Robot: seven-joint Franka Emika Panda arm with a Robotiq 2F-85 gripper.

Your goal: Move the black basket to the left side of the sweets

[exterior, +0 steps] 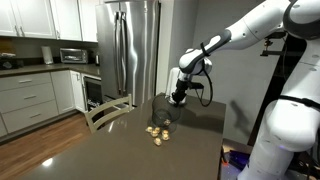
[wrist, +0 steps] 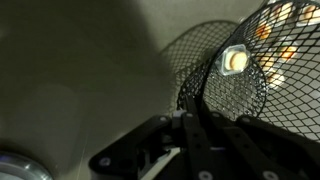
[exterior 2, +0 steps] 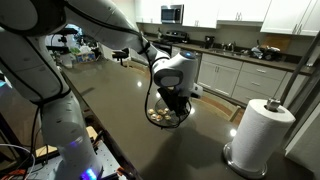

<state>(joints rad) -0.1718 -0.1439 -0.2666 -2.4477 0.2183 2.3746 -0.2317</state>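
Note:
The black basket point(exterior: 165, 110) is a see-through wire-mesh cylinder held above the dark table, just behind the sweets point(exterior: 157, 133), a small cluster of tan-golden wrapped pieces. My gripper point(exterior: 180, 97) is shut on the basket's rim from above. In an exterior view the basket point(exterior 2: 160, 103) hangs tilted under the gripper point(exterior 2: 172, 95), and the sweets point(exterior 2: 158, 116) show through its mesh. In the wrist view the fingers point(wrist: 190, 108) clamp the mesh wall of the basket point(wrist: 215, 95), and the sweets point(wrist: 235, 60) glow through it.
A white paper towel roll point(exterior 2: 262, 135) stands on the table near its edge. A wooden chair point(exterior: 105, 112) sits at the table's far side, with a steel fridge point(exterior: 135, 50) behind. The dark table top point(exterior: 110, 150) extends around the sweets.

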